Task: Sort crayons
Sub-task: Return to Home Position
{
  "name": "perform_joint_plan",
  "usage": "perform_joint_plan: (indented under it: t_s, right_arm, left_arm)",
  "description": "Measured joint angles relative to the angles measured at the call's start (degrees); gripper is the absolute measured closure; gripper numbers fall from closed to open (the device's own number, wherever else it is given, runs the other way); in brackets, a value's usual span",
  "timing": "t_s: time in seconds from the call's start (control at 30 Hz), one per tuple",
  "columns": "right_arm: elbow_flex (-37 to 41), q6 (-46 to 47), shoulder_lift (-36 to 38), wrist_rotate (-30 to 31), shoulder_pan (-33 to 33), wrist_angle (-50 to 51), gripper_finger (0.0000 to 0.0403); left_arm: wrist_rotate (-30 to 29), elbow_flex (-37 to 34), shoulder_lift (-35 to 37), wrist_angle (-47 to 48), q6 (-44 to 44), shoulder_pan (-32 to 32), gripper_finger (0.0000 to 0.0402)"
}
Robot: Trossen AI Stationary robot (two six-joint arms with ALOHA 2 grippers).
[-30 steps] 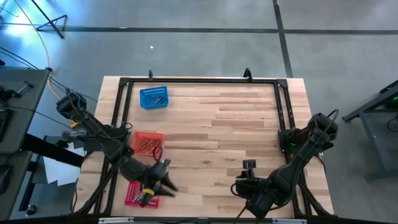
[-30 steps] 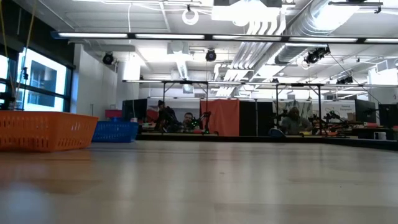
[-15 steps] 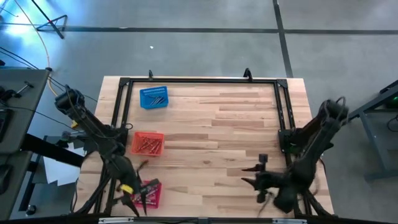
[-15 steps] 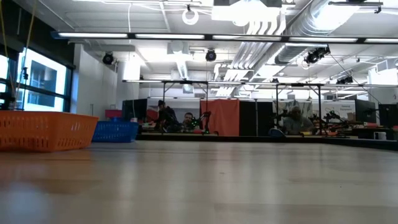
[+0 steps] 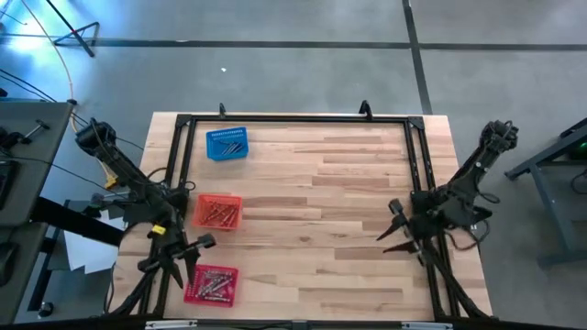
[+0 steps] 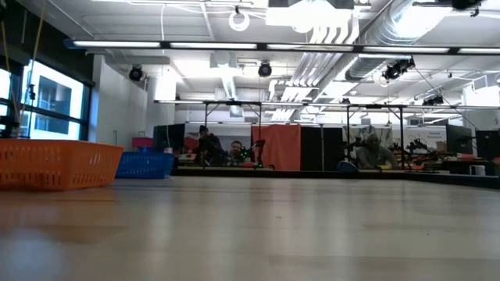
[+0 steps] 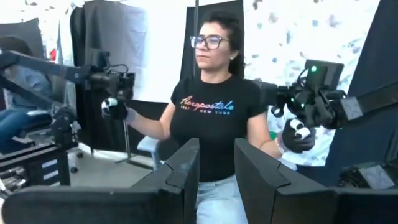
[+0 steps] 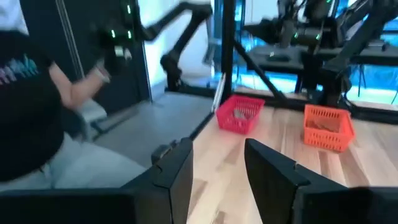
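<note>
The crayons (image 5: 218, 214) all lie inside the three baskets, and I can see no loose stick on the boards. A second ago my left pincer (image 5: 182, 264) hung high over the red basket (image 5: 189, 291) and my right pincer (image 5: 390, 226) reached in toward the table's near middle. Now both arms have folded back to their own sides. I judge from this that the last drop is made, the sorting looks finished, and only the retreat to rest is left.

My left pincer (image 7: 216, 146) has its fingers parted by a moderate gap and holds nothing. Through that gap I see a person (image 7: 214, 106) seated beyond the table. My right pincer (image 8: 217, 152) is likewise parted and empty.

The red basket sits just beside my left pincer, the orange basket (image 5: 198, 213) is near it, and the blue basket (image 5: 210, 147) is farther off along the same side. All three are well apart from my right pincer, across the table.

The crayons are tiny thin sticks, lying jumbled and crossing each other. The baskets are square with open mesh walls, which look like light plastic. The table (image 5: 321, 202) is pale wood in jointed strips, smooth and slightly glossy, edged by a dark metal frame.
</note>
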State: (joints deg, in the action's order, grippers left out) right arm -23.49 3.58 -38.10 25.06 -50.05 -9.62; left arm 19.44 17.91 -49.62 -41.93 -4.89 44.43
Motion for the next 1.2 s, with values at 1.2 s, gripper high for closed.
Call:
perform_joint_plan:
  t_s: [1.2]
  right_arm:
    - [22.91, -1.95, 35.67, -4.71, 10.87, -2.67, 0.0263]
  left_arm:
    - [29.85, -8.87, 6.67, -0.82, 7.2, -5.95, 0.0314]
